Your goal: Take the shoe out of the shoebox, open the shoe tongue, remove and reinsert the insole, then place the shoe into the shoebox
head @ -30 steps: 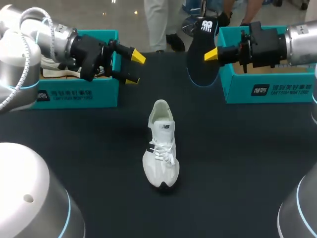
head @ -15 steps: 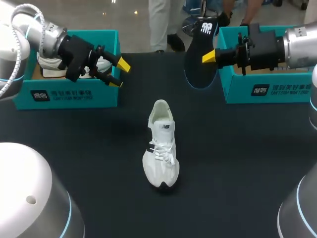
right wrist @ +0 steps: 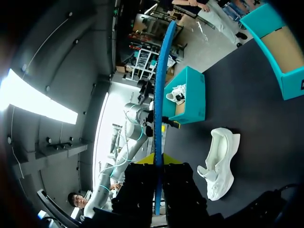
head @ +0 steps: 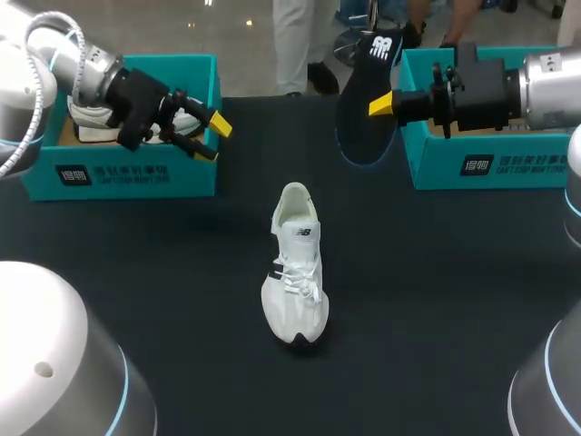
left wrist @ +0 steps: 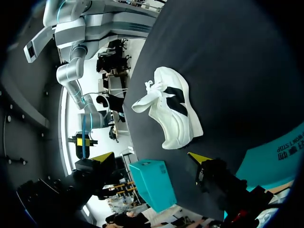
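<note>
Dark table (head: 454,291) holds the shoe (head: 297,272) centrally. Upper right, right gripper (head: 386,102) pinches the insole (head: 361,127), likely for reinsertion; left gripper (head: 215,139) gapes empty.

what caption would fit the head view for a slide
Right gripper holds the insole upright; the white shoe sits mid-table, left gripper open by the left shoebox.

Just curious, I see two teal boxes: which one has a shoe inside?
The left shoebox, by the left tool: a white shoe lies inside. The right shoebox shows only bare cardboard floor.
</note>
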